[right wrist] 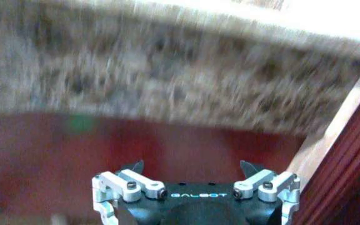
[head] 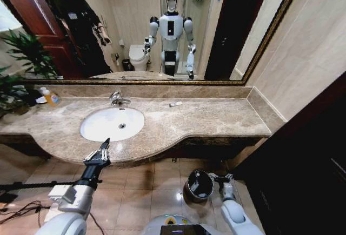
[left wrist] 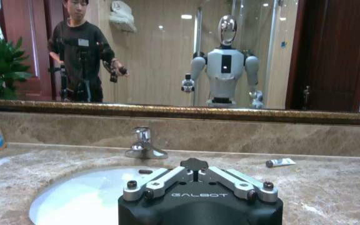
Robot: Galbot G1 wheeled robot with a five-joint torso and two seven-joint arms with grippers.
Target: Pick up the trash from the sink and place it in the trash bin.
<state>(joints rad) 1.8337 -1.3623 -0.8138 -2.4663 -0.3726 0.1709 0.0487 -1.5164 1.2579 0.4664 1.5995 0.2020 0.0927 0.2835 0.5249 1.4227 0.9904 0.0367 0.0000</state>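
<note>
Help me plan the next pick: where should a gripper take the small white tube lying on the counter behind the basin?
Probably from straight above, fingers closing across the middle of the small white tube. It lies flat on the marble countertop, clear of the faucet, dark cap pointing toward it.

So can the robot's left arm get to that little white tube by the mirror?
Probably yes. The left gripper hovers at the counter's front edge by the sink, and only the basin and bare marble lie between it and the small white tube.

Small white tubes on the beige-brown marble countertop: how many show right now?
1. One small white tube with a dark cap lies on the beige-brown marble countertop, right of the chrome faucet, near the backsplash. The white oval basin's interior looks bare; more may be hidden.
</note>
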